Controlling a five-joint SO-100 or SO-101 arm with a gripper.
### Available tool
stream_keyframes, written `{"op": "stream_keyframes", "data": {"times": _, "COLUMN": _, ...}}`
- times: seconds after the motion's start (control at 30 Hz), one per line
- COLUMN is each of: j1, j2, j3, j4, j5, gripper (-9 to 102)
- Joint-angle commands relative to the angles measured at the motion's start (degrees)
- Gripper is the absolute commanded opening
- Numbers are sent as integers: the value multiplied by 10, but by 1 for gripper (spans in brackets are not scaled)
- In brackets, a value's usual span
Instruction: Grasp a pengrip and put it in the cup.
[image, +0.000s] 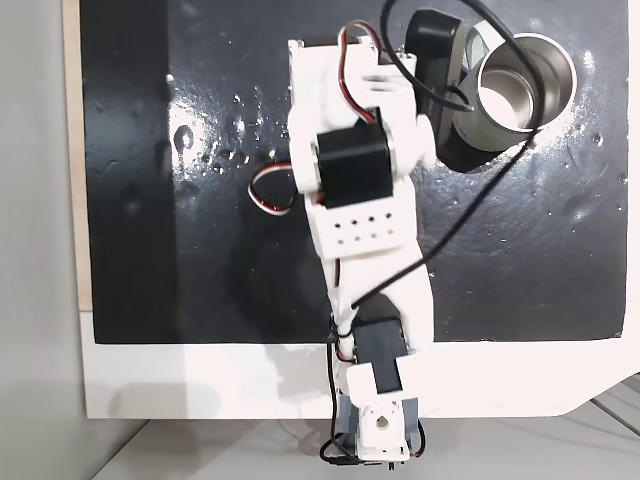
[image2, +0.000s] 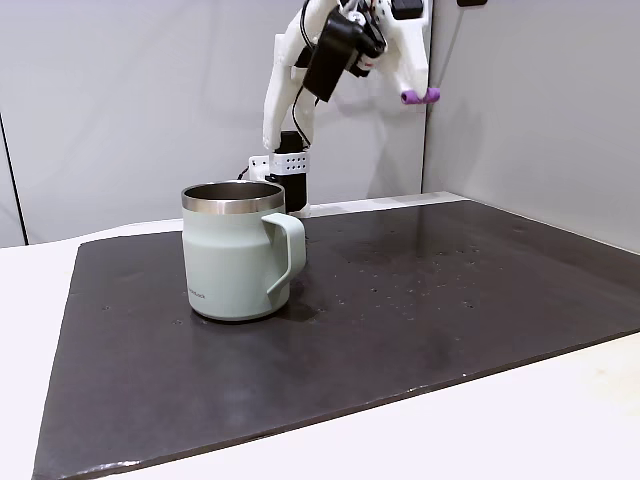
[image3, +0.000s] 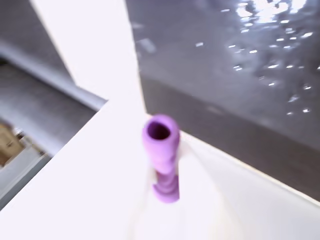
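Carrying the pengrip (image2: 420, 96) high above the dark mat (image2: 450, 300), pinched around its middle in the gripper (image2: 412, 92) and poking out on both sides in a fixed view. Sat up and far-right of the cup (image2: 238, 252), well apart from it. Best bet, probably: swing left until centred over the steel rim, drop low inside, only then let go, since something that light could bounce off.

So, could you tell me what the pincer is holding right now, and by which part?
The pincer holds the small purple ribbed pengrip high in the air, seemingly gripped around its side, with one open end jutting free.
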Motion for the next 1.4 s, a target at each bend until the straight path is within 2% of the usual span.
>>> {"op": "stream_keyframes", "data": {"times": 0.0, "j1": 27, "j2": 80, "j3": 29, "j4": -1, "j5": -18, "gripper": 0}}
{"op": "stream_keyframes", "data": {"times": 0.13, "j1": 76, "j2": 127, "j3": 87, "j4": -1, "j5": -32, "gripper": 0}}
{"op": "stream_keyframes", "data": {"times": 0.3, "j1": 184, "j2": 168, "j3": 149, "j4": -3, "j5": -56, "gripper": 0}}
{"op": "stream_keyframes", "data": {"times": 0.47, "j1": 294, "j2": 168, "j3": 174, "j4": -52, "j5": -91, "gripper": 0}}
{"op": "stream_keyframes", "data": {"times": 0.63, "j1": 354, "j2": 130, "j3": 173, "j4": -98, "j5": -110, "gripper": 0}}
{"op": "stream_keyframes", "data": {"times": 0.77, "j1": 378, "j2": 87, "j3": 157, "j4": -126, "j5": -113, "gripper": 0}}
{"op": "stream_keyframes", "data": {"times": 1.0, "j1": 379, "j2": 22, "j3": 89, "j4": -123, "j5": -119, "gripper": 0}}
{"op": "stream_keyframes", "data": {"times": 1.37, "j1": 357, "j2": -30, "j3": 6, "j4": -62, "j5": -116, "gripper": 3}}
